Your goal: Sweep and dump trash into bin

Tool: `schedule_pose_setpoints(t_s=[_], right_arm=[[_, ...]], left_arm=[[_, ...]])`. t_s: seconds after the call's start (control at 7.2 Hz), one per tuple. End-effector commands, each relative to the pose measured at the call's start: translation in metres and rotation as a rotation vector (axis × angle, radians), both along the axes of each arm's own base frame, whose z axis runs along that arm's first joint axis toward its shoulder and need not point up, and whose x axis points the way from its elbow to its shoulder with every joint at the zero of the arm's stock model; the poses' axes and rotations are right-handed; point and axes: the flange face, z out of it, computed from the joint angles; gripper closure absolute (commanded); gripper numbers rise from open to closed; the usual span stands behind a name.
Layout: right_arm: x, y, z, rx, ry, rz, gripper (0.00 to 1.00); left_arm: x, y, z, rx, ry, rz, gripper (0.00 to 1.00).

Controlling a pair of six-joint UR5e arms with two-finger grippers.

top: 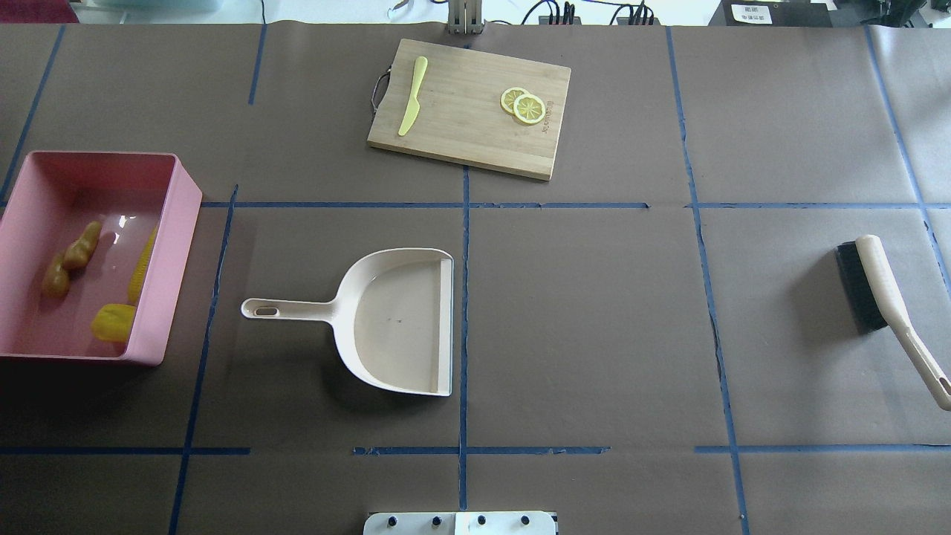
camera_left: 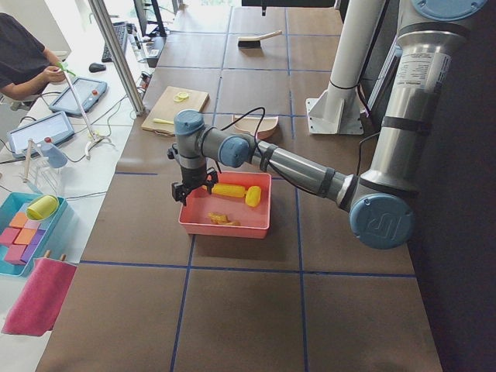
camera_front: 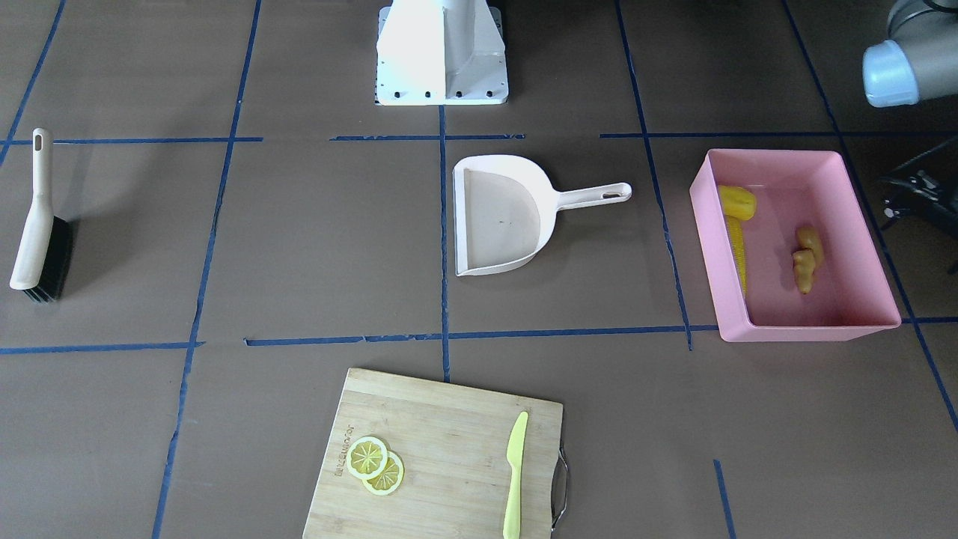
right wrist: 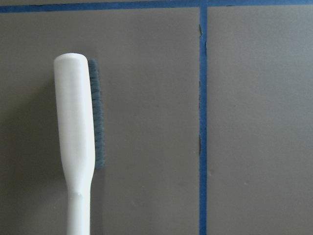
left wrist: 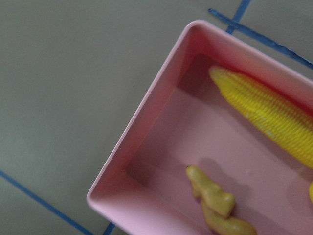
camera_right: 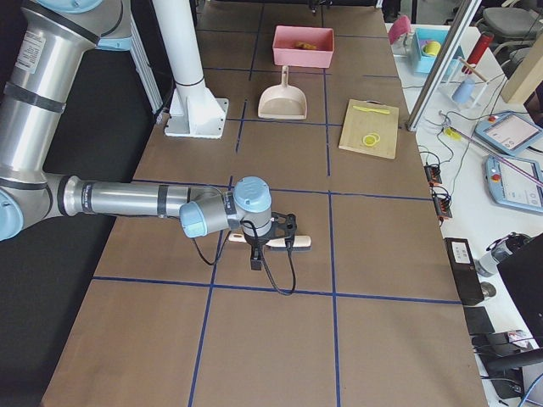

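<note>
The pink bin [camera_front: 808, 326] stands at the robot's left and holds all the trash: the corn cob [camera_front: 737, 247], the yellow bell pepper and the ginger root [camera_front: 807, 258]. The left wrist view looks down on one bin corner [left wrist: 142, 122], with the corn cob [left wrist: 266, 115] and the ginger root [left wrist: 215, 203] in it. My left gripper [camera_left: 194, 190] hangs over the bin's end in the exterior left view; it is open. My right gripper [camera_right: 273, 233] hovers over the brush [camera_right: 293, 242]; it is open too.
The cream dustpan [camera_front: 501, 217] lies empty at mid-table with its handle towards the bin. The brush [camera_front: 37, 224] lies flat at the robot's right. A wooden cutting board [camera_front: 441, 449] on the far side carries two lemon slices [camera_front: 376, 463] and a green knife [camera_front: 514, 471].
</note>
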Motion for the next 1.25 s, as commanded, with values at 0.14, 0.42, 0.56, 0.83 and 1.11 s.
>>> schedule_pose_setpoints(t_s=[0.14,0.42,0.56,0.83,1.11], right_arm=[[0.048,-0.003,0.026,0.007,0.026,-0.057,0.00],[0.053,-0.007,0.027,-0.009,0.026,-0.043,0.00],[0.053,-0.011,0.029,-0.009,0.024,-0.044,0.00],[0.054,-0.022,0.034,-0.008,0.027,-0.044,0.00],[0.053,-0.023,0.036,-0.008,0.015,-0.044,0.00]], left_arm=[[-0.080,-0.002,0.032,-0.406,0.053,-0.379,0.00],[-0.106,0.010,0.063,-0.533,0.166,-0.383,0.00],[-0.112,0.025,0.086,-0.517,0.159,-0.338,0.00],[-0.119,0.048,0.114,-0.562,0.134,-0.358,0.00],[-0.131,0.040,0.108,-0.530,0.045,-0.394,0.00]])
